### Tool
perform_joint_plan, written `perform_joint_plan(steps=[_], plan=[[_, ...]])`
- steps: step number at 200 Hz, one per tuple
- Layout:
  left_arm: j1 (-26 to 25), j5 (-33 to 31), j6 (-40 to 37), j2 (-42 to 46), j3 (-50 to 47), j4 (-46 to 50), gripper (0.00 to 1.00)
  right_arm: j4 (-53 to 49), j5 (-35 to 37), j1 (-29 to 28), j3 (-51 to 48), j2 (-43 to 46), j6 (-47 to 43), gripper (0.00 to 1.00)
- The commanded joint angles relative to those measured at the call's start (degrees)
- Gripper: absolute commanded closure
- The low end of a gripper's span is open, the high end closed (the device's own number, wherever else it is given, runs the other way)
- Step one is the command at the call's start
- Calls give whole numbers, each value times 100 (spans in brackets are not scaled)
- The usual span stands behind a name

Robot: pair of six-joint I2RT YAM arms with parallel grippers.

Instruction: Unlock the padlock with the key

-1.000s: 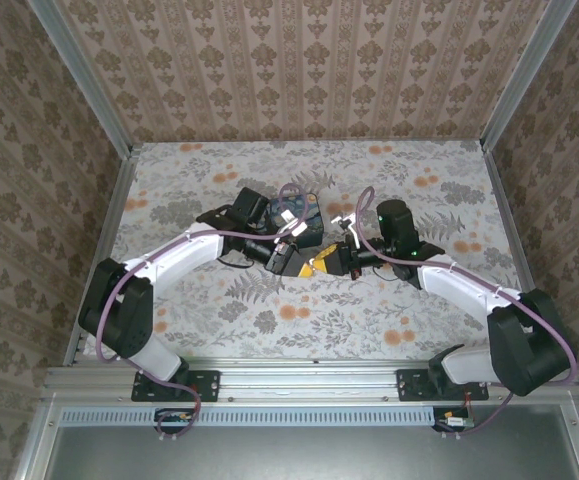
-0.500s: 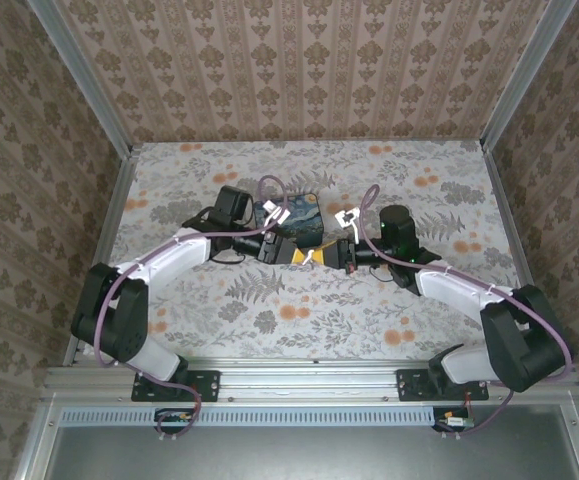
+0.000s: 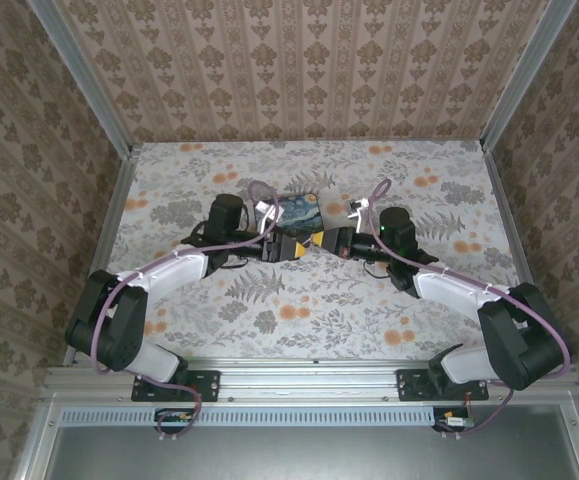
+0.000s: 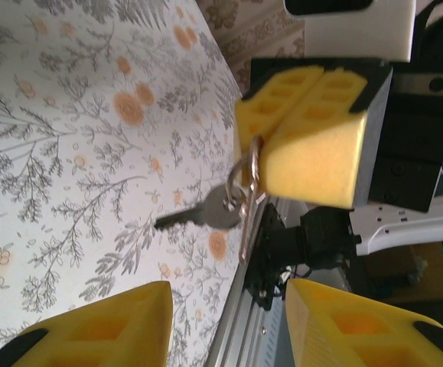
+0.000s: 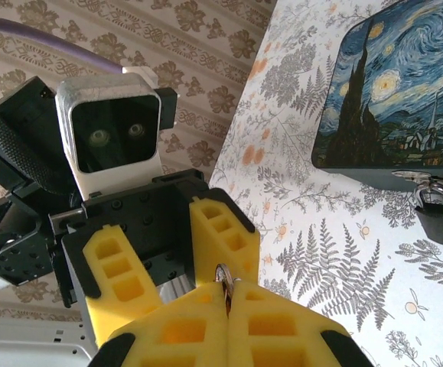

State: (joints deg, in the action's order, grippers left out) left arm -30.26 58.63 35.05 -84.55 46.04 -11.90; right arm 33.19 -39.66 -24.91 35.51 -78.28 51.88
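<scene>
The right gripper [image 5: 229, 297] has its jaws clenched on the ring [image 4: 244, 191] of the key [image 4: 203, 215]. The key dangles from those jaws, blade pointing away from them (whether it touches the desk [image 4: 68, 153] I cannot tell). The left gripper [image 4: 225, 306] faces it with its jaws released. The key lies straight ahead of their gap and not yet between them. The padlock [image 5: 438, 210] sits off to the right of the right jaws, against the side of the starry box [image 5: 393, 84]. Compared with half a second ago, both grippers have slid away from the bases toward the box.
</scene>
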Motion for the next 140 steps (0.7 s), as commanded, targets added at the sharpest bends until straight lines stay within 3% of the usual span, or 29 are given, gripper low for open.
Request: perform_joint_plan(steps=[1,46,91,140], plan=[[55,-110,533,86,-135,-894,58,171,244,-82,154,-33,282,100],[64,-55,842,-51,-253,-1450,62,381,274,-203,159,-108,376,100],[47,102,892,-47,-284,-1604,73,399,333,-230,189,-319,389,100],[55,80,849,-9,-379,-1535,71,477,461,-229,133,-311,397,100]])
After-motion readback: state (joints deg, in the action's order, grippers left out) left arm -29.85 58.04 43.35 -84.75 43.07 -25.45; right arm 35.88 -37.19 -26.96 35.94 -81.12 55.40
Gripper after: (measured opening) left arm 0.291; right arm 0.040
